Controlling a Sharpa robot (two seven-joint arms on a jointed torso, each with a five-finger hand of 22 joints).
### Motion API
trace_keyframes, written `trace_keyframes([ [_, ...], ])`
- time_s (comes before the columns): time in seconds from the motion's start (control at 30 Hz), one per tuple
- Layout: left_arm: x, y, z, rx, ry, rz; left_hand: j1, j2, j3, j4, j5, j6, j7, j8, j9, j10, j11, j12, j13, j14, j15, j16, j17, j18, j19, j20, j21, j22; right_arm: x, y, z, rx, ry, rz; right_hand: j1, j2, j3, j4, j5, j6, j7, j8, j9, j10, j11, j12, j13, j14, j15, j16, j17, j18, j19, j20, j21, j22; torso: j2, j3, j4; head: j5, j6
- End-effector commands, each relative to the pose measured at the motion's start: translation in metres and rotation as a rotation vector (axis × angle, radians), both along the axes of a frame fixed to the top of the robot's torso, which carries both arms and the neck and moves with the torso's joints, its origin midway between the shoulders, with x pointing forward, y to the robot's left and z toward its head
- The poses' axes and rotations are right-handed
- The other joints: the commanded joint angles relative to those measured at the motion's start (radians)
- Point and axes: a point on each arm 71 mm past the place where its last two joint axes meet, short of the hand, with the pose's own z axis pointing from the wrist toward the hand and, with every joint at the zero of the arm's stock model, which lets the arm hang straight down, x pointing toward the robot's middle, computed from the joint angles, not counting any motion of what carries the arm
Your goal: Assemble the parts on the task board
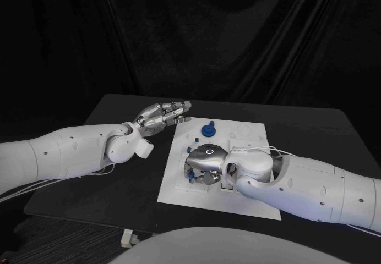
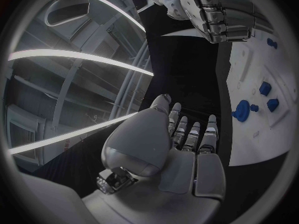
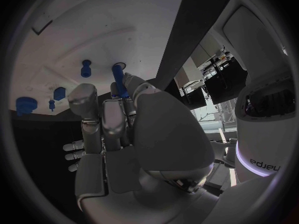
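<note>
- White board lies in the middle of the black table, carrying several small blue parts.
- Right hand is over the board's left half, palm down, fingers curled toward the surface.
- In the right wrist view, a blue peg stands up between the right hand's fingertips; the fingers are closed around its lower end, so the hand is grasping the peg. The peg's upper end projects past the fingertips toward the board.
- Whether the peg's far end touches the board or sits in a hole cannot be told.
- Left hand is above the table, just beside the board's far left corner, apart from every part.
- Left wrist view shows that hand's fingers extended, lying side by side, with nothing in them: released.
- A round blue part stands on the far portion of the board, near the left hand's fingertips but not touching them.
- Left wrist view shows that round part with two smaller blue pieces close by it on the board, all clear of the left fingers.
- Further small blue parts lie on the board beyond the right hand's fingers, well apart from the held peg.
- White cables run from the right arm across the board's right portion.
</note>
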Motion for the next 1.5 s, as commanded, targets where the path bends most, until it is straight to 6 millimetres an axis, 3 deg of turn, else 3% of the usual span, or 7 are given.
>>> trace_keyframes([
  [0.03, 0.0, -0.001, 0.0, -0.014, 0.002, -0.006, 0.003, -0.002, 0.005, -0.002, 0.006, 0.004, 0.002, 0.006, -0.001, 0.0, 0.01, 0.002, 0.001, -0.002, 0.003, 0.005, 0.0, 0.012, 0.001, 0.004, 0.001, -0.002, -0.001, 0.0, 0.0, 0.002, -0.01, -0.008, 0.012, 0.002, 0.006, -0.002, 0.003, -0.006, 0.002, -0.003, -0.002, 0.045, -0.039, 0.002, 0.006, -0.003, -0.004, -0.004, -0.001, -0.008, -0.003, -0.002, -0.003, 0.11, 0.0, 0.0, -0.0006, -0.001, 0.0],
  [0.47, 0.0, -0.001, -0.001, -0.009, 0.01, -0.009, 0.003, -0.002, 0.006, -0.002, 0.006, 0.002, 0.002, 0.005, -0.001, 0.0, 0.01, 0.001, 0.001, -0.002, 0.003, 0.005, 0.0, 0.012, 0.0, 0.004, 0.001, -0.004, -0.002, -0.001, -0.009, -0.012, 0.006, -0.021, 0.006, -0.003, 0.008, -0.003, 0.003, -0.009, 0.004, -0.008, -0.003, 0.043, -0.037, -0.004, 0.005, -0.008, -0.003, -0.012, -0.012, -0.006, -0.009, -0.002, -0.015, 0.107, 0.0, 0.0002, -0.0001, 0.004, 0.0],
  [0.8, 0.0, -0.001, -0.001, -0.008, 0.012, -0.011, 0.003, -0.002, 0.006, -0.002, 0.005, 0.002, 0.002, 0.005, -0.001, -0.001, 0.011, 0.001, 0.001, -0.002, 0.003, 0.005, 0.0, 0.012, 0.001, 0.004, 0.001, -0.003, -0.003, -0.004, -0.016, -0.024, 0.018, -0.034, -0.012, -0.018, 0.03, -0.008, 0.0, -0.062, 0.025, -0.05, -0.016, -0.018, -0.012, -0.042, 0.003, -0.037, 0.018, -0.041, -0.049, 0.002, -0.047, 0.012, -0.082, 0.092, 0.001, 0.0002, 0.0002, 0.005, 0.0],
  [1.5, 0.0, -0.001, -0.003, -0.004, 0.02, -0.014, 0.004, 0.001, 0.01, -0.003, 0.006, 0.002, 0.003, 0.006, -0.001, 0.0, 0.011, 0.002, 0.001, -0.002, 0.003, 0.005, 0.0, 0.012, 0.001, 0.004, 0.001, -0.004, -0.008, -0.007, -0.015, -0.017, 0.026, -0.031, -0.014, -0.016, 0.041, -0.017, 0.004, -0.037, 0.018, -0.041, -0.011, 0.007, -0.02, -0.026, 0.01, -0.04, 0.014, -0.041, -0.05, 0.004, -0.05, 0.014, -0.074, 0.094, 0.0, 0.0004, 0.0001, 0.008, 0.0],
])
